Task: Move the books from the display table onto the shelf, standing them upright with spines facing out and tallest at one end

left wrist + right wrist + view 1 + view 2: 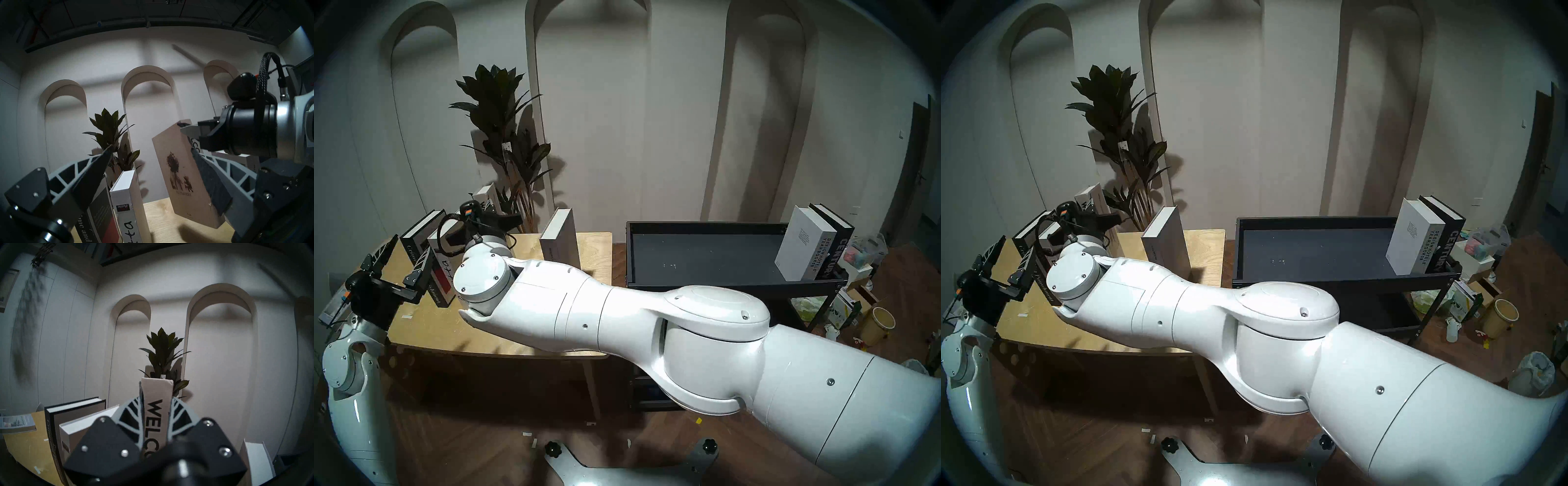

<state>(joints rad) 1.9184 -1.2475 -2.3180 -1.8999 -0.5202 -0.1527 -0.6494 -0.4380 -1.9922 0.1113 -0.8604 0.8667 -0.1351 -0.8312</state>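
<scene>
The right end effector (157, 414) is clamped on the beige hardcover book with "WELCO" readable on its spine (157, 405), lifted clear of the light plywood desk (163, 218); its cover reads "P.L. TRAVERS". The left end effector (403, 263) is wide apart and holds nothing. On the black metal rack (704, 251) stand the white "DESIGNHOTELS YEARBOOK 08" book (802, 244) and the black "CENTURY" book (838, 249).

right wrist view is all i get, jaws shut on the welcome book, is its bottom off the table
Observer: Yes. The left wrist view shows the Welcome book tilted and hanging clear above the table.
Operator: anything on the shelf
Observer: Two books stand at the right end of the shelf: Designhotels Yearbook and Century.
Operator: where's the left arm
Observer: The left jaws stand open near the Crime and Punishment book, at the table's left end.
</scene>
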